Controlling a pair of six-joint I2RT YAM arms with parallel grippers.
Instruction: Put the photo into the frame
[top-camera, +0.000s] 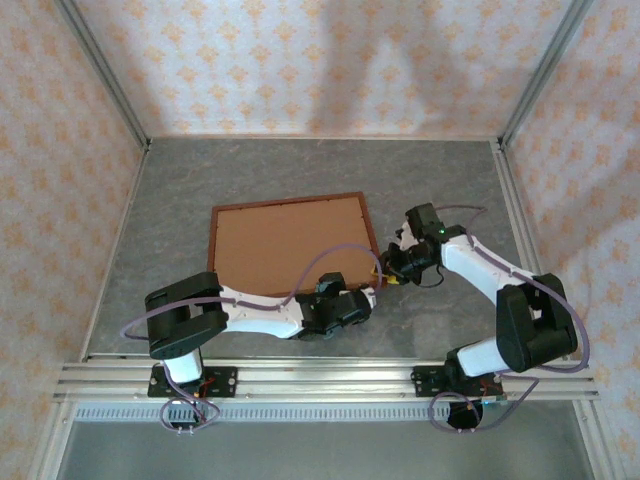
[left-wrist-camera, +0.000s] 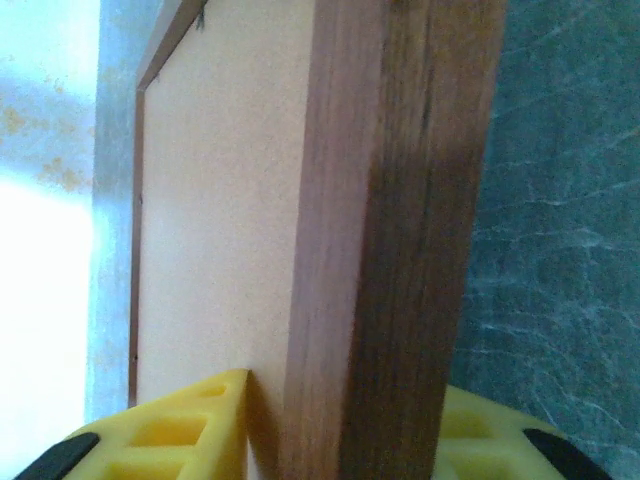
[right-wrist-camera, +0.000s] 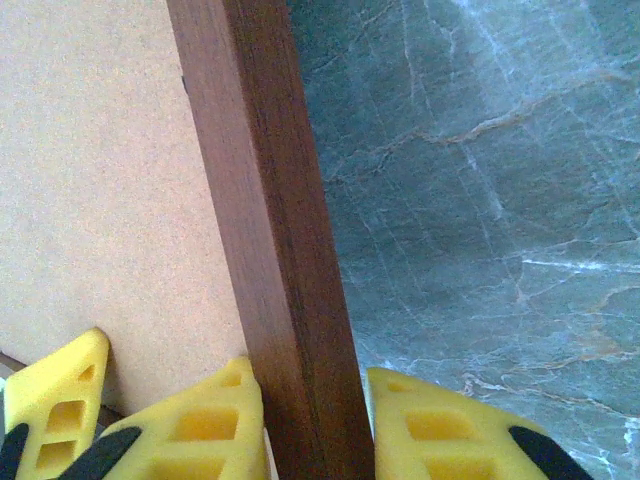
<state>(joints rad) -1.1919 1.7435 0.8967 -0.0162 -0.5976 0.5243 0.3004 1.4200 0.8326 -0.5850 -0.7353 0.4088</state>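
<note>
The frame (top-camera: 290, 240), thin reddish-brown wood, lies flat mid-table with a plain brown backing board (top-camera: 285, 245) facing up. The photo is hidden. My left gripper (top-camera: 366, 296) sits at the frame's near right corner. In the left wrist view its yellow fingers (left-wrist-camera: 190, 430) straddle the moulding (left-wrist-camera: 400, 230), closed in on it. My right gripper (top-camera: 386, 266) holds the right-hand moulding just beyond that corner. In the right wrist view my right gripper (right-wrist-camera: 315, 430) has a yellow pad pressed on each side of the wood (right-wrist-camera: 270, 230).
The table top (top-camera: 440, 180) is grey marbled, with bare room behind and right of the frame. Patterned walls stand left, right and at the back. An aluminium rail (top-camera: 320, 375) runs along the near edge by the arm bases.
</note>
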